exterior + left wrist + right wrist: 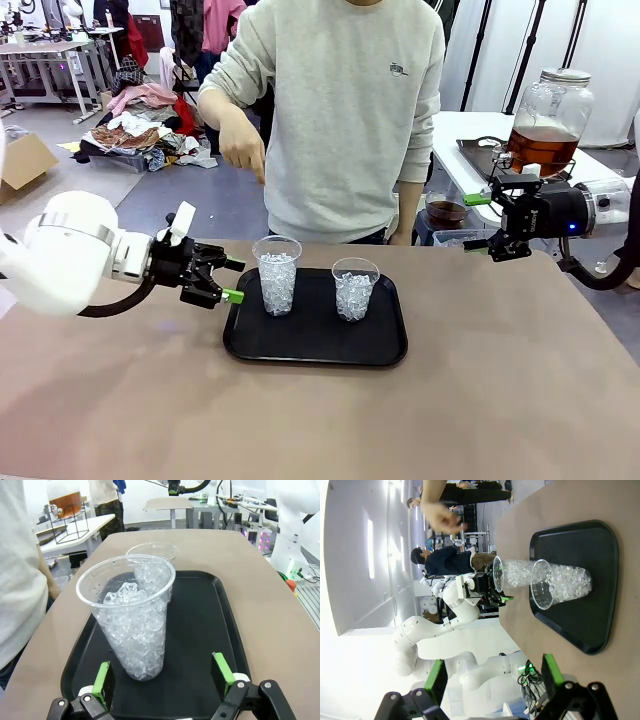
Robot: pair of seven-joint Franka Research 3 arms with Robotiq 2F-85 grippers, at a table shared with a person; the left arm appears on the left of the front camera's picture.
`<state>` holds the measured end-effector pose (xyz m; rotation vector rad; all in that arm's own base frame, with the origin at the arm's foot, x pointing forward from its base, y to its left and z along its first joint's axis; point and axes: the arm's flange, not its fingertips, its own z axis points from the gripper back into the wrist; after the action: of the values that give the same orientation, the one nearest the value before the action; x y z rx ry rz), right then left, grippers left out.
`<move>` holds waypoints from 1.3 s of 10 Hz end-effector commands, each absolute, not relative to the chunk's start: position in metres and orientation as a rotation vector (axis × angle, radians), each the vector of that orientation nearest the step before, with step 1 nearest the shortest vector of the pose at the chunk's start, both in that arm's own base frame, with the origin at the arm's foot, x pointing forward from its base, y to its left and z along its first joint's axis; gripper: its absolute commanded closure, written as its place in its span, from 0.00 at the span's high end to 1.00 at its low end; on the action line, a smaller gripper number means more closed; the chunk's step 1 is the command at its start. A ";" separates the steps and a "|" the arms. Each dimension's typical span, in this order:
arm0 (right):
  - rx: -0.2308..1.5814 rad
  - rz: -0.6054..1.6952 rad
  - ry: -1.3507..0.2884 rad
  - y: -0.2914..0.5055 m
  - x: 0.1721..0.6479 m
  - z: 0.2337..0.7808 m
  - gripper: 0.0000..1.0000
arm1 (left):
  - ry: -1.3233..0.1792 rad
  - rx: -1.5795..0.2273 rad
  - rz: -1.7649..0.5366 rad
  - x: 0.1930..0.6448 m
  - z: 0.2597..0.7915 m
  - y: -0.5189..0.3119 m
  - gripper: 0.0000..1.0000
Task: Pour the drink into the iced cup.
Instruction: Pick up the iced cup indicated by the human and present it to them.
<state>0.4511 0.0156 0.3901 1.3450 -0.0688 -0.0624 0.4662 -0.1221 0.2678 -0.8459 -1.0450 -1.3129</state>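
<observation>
Hovering released and empty, the left tool (232, 281) is facing the nearer upright cup (277, 275) on the tray (380, 350), just beside it; the right tool (478, 224), also released, is hanging nearer the drink (540, 148), which is sitting in its jar (552, 105) on a separate surface (455, 128) behind.

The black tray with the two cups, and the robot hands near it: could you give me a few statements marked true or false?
1. The taller cup and the shorter cup on the black tray both hold ice. True.
2. The left gripper is shut on the taller cup. False: it is open, with that cup just ahead of its fingers.
3. The glass jar of amber drink stands on the tray. False: it stands on a side table behind the right gripper.
4. The right gripper is open and holds nothing. True.
5. One cup already has drink in it. False: both hold ice alone.
</observation>
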 end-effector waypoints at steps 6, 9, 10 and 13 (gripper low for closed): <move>1.349 -0.064 -0.071 0.016 0.450 0.391 1.00 | -1.114 -0.815 -1.300 0.483 0.260 -0.139 1.00; 1.349 -0.064 -0.071 0.016 0.450 0.391 1.00 | -1.118 -0.828 -1.294 0.489 0.258 -0.142 1.00; 1.349 -0.064 -0.071 0.016 0.450 0.391 1.00 | -1.115 -0.835 -1.296 0.490 0.257 -0.144 1.00; 1.349 -0.064 -0.071 0.016 0.450 0.391 1.00 | -1.114 -0.840 -1.286 0.492 0.255 -0.146 1.00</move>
<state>0.4511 0.0156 0.3901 1.3450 -0.0688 -0.0624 0.4887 -0.1412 0.2602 -0.8572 -1.0777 -1.2927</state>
